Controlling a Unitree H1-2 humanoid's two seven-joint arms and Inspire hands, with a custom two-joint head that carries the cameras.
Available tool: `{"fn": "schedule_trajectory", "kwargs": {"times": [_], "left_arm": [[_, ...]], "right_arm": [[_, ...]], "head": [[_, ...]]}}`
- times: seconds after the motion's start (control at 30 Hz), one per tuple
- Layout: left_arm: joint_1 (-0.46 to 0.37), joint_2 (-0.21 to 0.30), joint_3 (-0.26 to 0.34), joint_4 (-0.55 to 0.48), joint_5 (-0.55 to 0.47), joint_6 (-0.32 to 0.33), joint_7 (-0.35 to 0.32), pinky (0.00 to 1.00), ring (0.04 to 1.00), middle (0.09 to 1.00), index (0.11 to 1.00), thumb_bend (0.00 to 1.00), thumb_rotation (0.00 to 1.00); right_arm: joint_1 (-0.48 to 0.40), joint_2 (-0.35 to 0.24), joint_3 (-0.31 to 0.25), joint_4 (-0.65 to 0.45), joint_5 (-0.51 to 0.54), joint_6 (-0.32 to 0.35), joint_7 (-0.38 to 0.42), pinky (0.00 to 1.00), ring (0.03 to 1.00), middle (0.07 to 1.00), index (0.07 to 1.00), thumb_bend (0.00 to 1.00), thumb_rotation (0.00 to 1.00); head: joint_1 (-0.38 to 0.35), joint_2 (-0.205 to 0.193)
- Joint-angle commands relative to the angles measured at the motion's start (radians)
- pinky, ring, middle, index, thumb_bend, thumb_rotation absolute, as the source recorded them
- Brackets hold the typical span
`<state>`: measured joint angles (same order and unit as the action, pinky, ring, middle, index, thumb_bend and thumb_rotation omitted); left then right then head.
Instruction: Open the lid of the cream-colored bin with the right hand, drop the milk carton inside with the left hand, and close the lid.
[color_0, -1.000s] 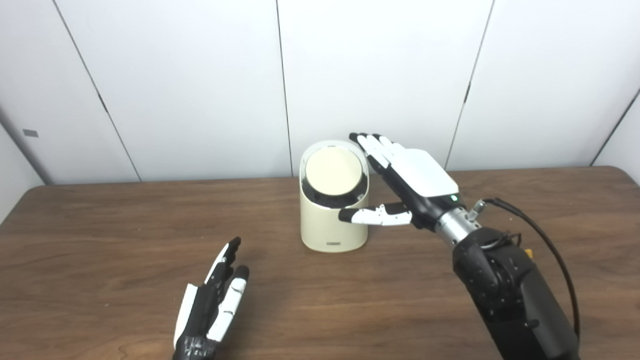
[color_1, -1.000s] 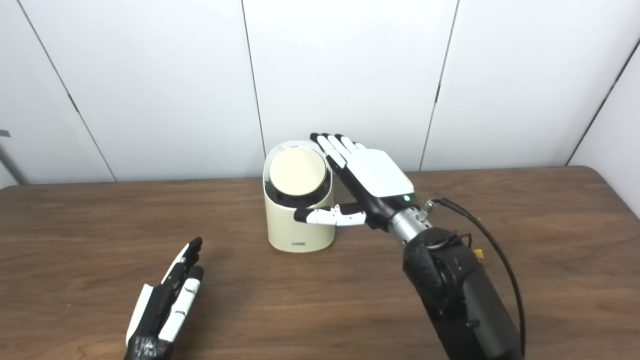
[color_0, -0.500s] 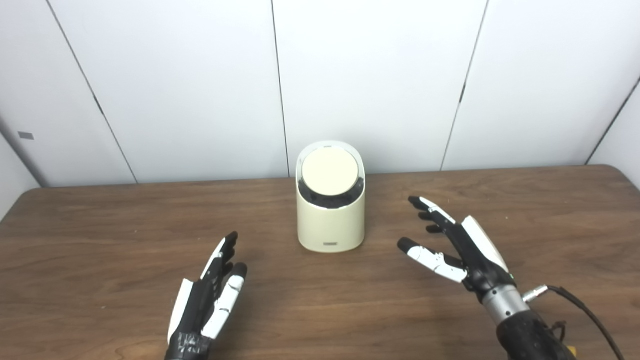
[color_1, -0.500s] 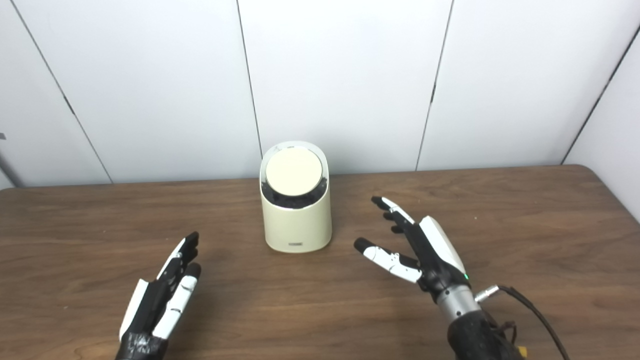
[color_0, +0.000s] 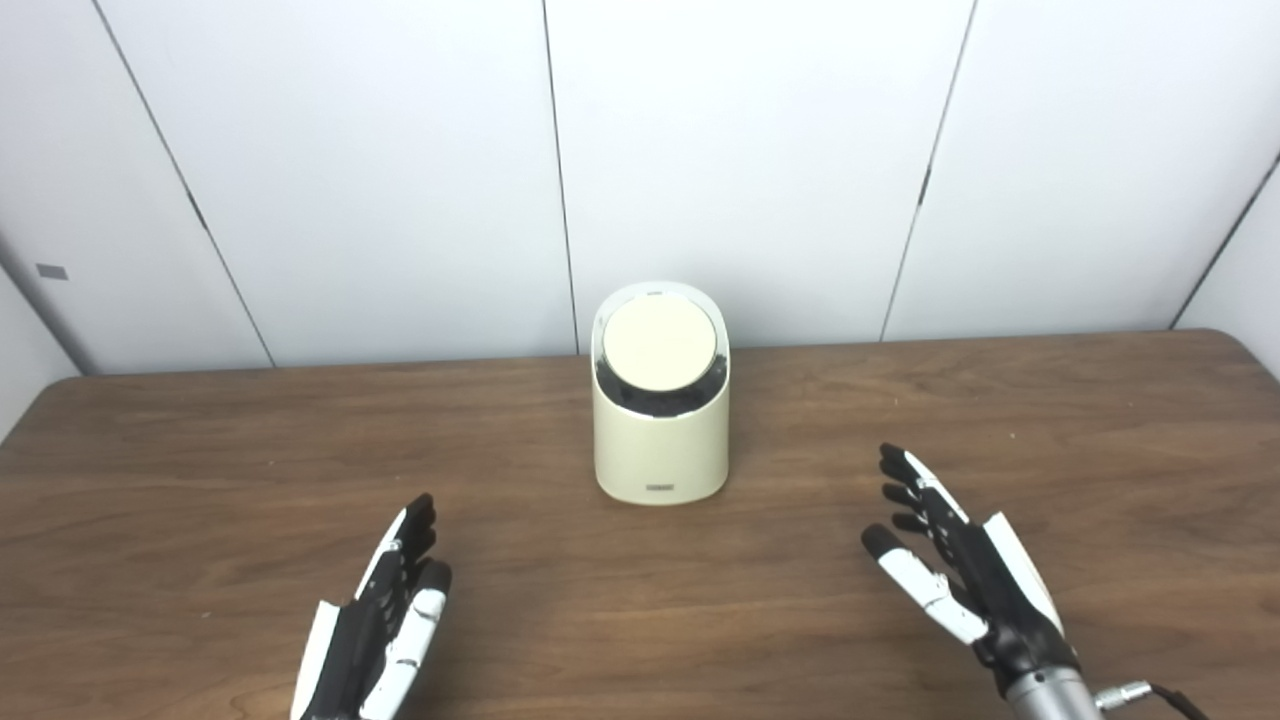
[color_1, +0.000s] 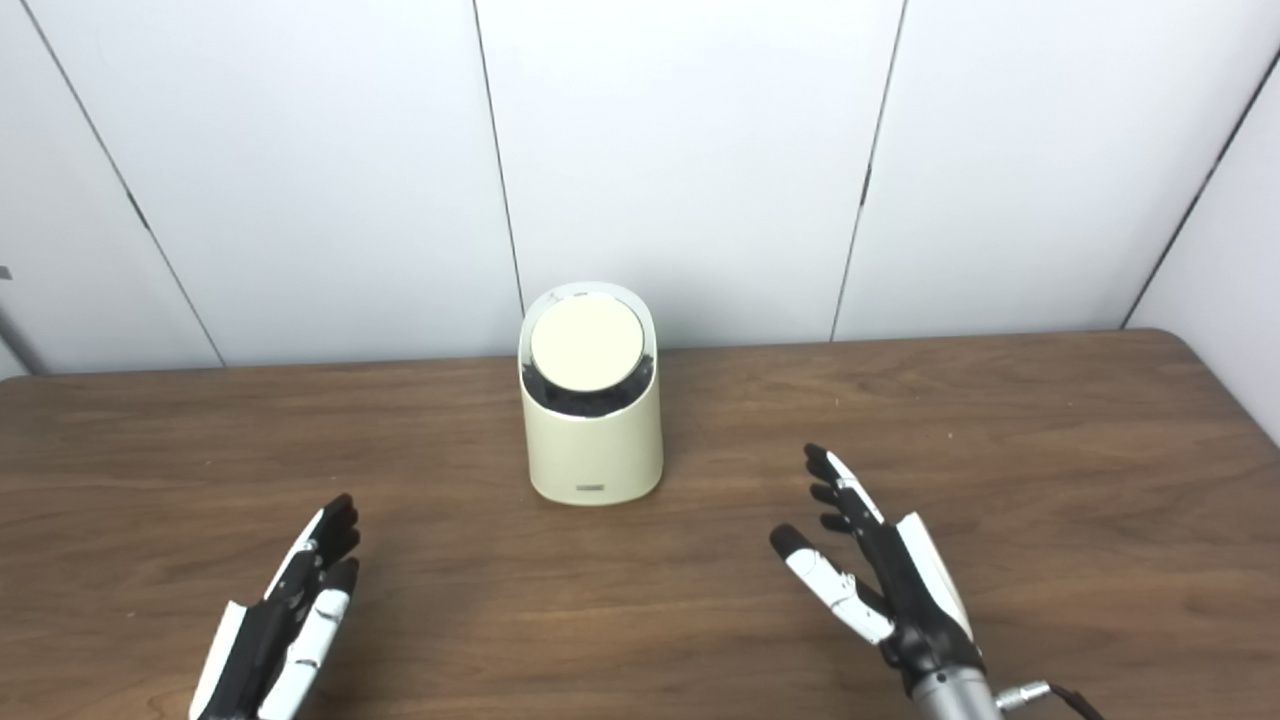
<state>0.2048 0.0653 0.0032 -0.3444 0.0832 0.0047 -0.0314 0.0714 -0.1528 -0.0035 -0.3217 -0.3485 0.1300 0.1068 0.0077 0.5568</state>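
Observation:
The cream-colored bin (color_0: 660, 440) stands upright near the middle of the wooden table (color_0: 200, 470), its round lid (color_0: 660, 343) shut and tilted toward me. No milk carton shows in either view. My left hand (color_0: 375, 620) hovers above the table at the front left, fingers straight and slightly apart, holding nothing. My right hand (color_0: 960, 575) is at the front right, well clear of the bin, fingers spread and empty.
White wall panels (color_0: 750, 150) rise just behind the table's far edge. Bare wood surrounds the bin on every side.
My right hand has left the bin's lid and drawn back down to the front right. My left hand slid a little toward the front edge. The lid stays shut.

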Motion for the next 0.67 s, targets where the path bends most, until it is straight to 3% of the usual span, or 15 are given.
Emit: {"fn": "schedule_trajectory", "kwargs": {"times": [0.0, 0.47, 0.63], "left_arm": [[0.039, -0.004, 0.009, -0.006, 0.015, -0.063, 0.022, 0.92, 0.94, 0.951, 0.977, 0.45, 0.72], [0.061, 0.01, 0.041, 0.052, 0.004, -0.111, 0.024, 0.9, 0.932, 0.935, 0.963, 0.44, 0.69], [0.068, 0.01, 0.047, 0.063, 0.01, -0.108, 0.019, 0.9, 0.929, 0.938, 0.963, 0.45, 0.7]], "right_arm": [[0.001, 0.001, -0.006, -0.012, 0.018, -0.063, -0.035, 0.83, 0.889, 0.931, 0.949, 0.57, 0.85], [0.085, 0.014, -0.001, -0.004, 0.039, -0.129, -0.093, 0.8, 0.886, 0.934, 0.952, 0.49, 0.81], [0.094, -0.002, -0.006, -0.017, 0.051, -0.135, -0.085, 0.8, 0.879, 0.932, 0.954, 0.49, 0.82]], "head": [[0.001, 0.002], [0.005, 0.02], [0.078, 0.031]]}}
